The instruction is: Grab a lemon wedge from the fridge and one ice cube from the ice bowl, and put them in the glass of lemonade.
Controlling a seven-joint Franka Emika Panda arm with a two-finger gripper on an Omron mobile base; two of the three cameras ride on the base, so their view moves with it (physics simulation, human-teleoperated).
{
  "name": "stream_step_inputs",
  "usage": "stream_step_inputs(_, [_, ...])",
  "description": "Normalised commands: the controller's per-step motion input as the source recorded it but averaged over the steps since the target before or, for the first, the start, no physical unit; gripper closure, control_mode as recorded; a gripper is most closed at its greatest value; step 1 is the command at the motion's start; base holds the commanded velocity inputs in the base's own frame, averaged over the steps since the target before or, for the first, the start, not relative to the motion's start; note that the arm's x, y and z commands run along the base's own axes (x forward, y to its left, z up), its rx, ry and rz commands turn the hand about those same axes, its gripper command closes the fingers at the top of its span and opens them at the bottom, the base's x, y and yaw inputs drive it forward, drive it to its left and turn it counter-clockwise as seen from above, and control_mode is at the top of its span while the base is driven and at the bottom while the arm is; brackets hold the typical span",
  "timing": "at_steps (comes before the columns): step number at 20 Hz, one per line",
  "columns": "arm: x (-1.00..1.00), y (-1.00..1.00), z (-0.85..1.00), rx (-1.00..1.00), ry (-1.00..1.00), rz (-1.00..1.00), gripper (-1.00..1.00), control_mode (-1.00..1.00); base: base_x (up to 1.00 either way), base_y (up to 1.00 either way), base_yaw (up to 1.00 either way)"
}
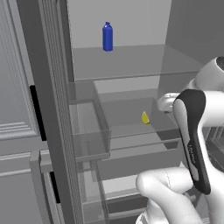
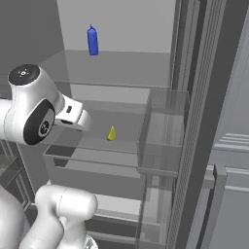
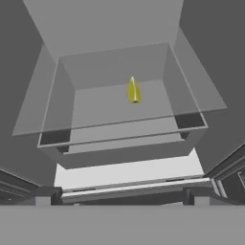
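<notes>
Inside the open fridge, the lemon wedge stands on a clear middle shelf, towards the front of it. In the hand view its long axis runs up and down the picture, with the narrow tip towards the top and the blunter end resting on the shelf; in both base views it likewise stands with its point up, leaning a little. The wedge lies ahead of the hand and well apart from it, a little right of centre along the line the hand camera looks. The arm is raised in front of the shelves with its wrist aimed into the fridge, and the jaws are spread wide with nothing between them. On the shelf above, a blue bottle stands upright near the back wall. A clear door bin hangs beside the shelf.
</notes>
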Motion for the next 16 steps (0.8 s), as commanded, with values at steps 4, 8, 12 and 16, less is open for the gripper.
stream_step_inputs(4, [0.00,-0.01,-0.29,-0.01,0.00,0.05,-1.00,-1.00,0.00,0.00,0.00])
stream_step_inputs(8, [0.10,-0.11,-0.44,-0.03,0.00,0.05,-1.00,-1.00,0.00,0.00,0.00])
stream_step_inputs(12, [0.07,-0.01,-0.72,-0.05,0.06,0.03,-1.00,-1.00,0.00,0.00,0.00])
stream_step_inputs(16, [0.36,0.25,-0.86,-0.07,0.18,0.00,-1.00,-1.00,0.00,0.00,0.00])
